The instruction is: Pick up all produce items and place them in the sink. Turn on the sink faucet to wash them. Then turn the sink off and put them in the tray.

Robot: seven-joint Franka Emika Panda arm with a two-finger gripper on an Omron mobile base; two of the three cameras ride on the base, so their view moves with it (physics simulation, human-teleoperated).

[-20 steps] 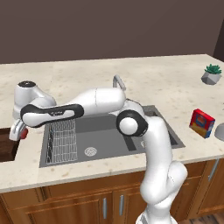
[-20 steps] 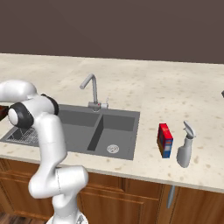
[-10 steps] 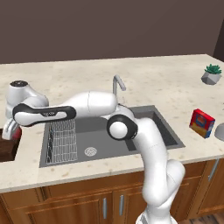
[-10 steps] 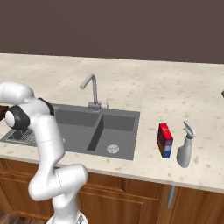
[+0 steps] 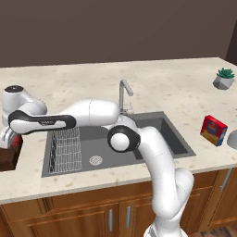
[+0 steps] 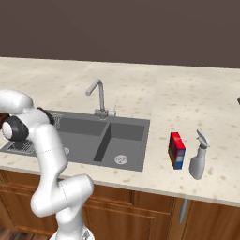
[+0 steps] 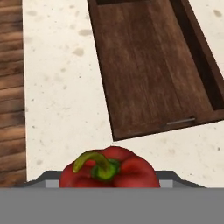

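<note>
A red bell pepper [image 7: 109, 173] with a green stem, the produce item, sits at the bottom of the hand view, held in my gripper, whose fingertips it hides. Beyond it lies the dark brown wooden tray [image 7: 153, 65], with nothing in it where it shows. In the left base view my arm stretches far left, and the gripper [image 5: 13, 140] holds the red pepper [image 5: 17, 140] just above the tray [image 5: 6, 158] at the picture's left edge. The dark grey sink [image 5: 139, 139] and its silver faucet [image 5: 124, 94] are to the right; no water shows.
A wire rack [image 5: 65, 144] covers the left end of the sink's left basin. A red, blue and yellow box [image 5: 214, 130] and a potted plant [image 5: 224, 78] stand to the right. A spray bottle [image 6: 198, 155] stands beside the box [image 6: 176, 150]. Wooden floor [image 7: 11, 87] borders the counter edge.
The arm has swung further left, carrying the pepper from beside the wire rack to over the tray's edge. The base has stayed put.
</note>
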